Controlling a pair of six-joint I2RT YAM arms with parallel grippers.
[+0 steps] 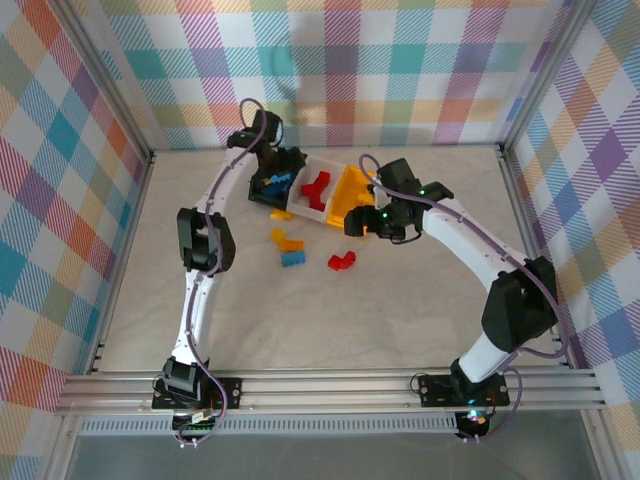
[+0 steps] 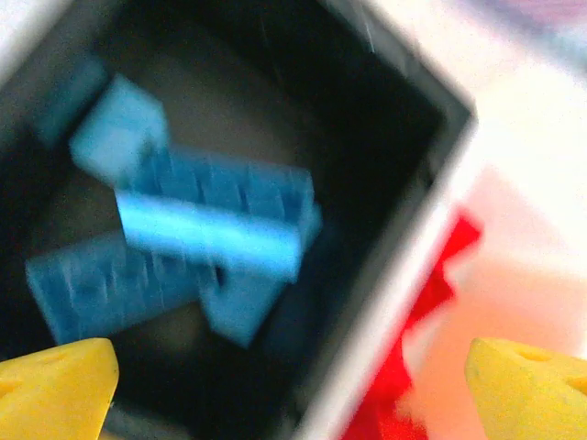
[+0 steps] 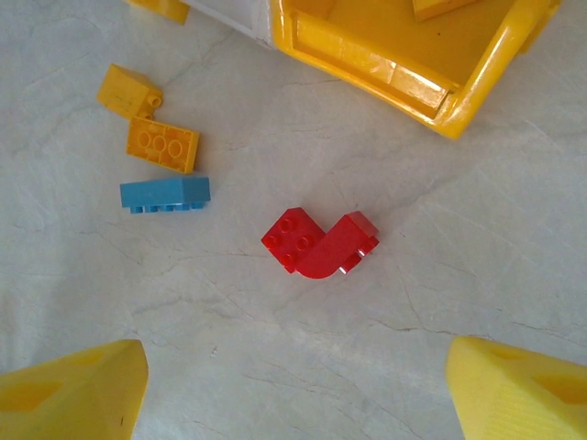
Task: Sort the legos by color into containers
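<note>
Yellow fingertips [image 2: 55, 390] of the left gripper [image 2: 293, 408] stand wide apart with nothing between them, poised over the black rectangular plastic bin [image 2: 404, 101]. Several blue studded plastic bricks [image 2: 211, 229] lie inside it in a blurred heap. At 3 o'clock from that heap, red bricks [image 2: 440, 284] lie in the adjoining white plastic bin [image 1: 330, 170].

The right gripper [image 3: 293, 394], its jaws likewise spread and empty, hangs over the pale table [image 3: 477, 275]. At its 12 o'clock an angled red studded brick [image 3: 319, 243] lies alone on the surface. A long blue brick [image 3: 165, 194] lies at 10 o'clock from the red one, with two orange-yellow bricks [image 3: 162, 145] just past it, also on the table. At 1 o'clock stands the orange-yellow plastic bin [image 3: 367, 69], joined in the row beside the white one, with a yellow piece [image 3: 440, 7] showing inside.
</note>
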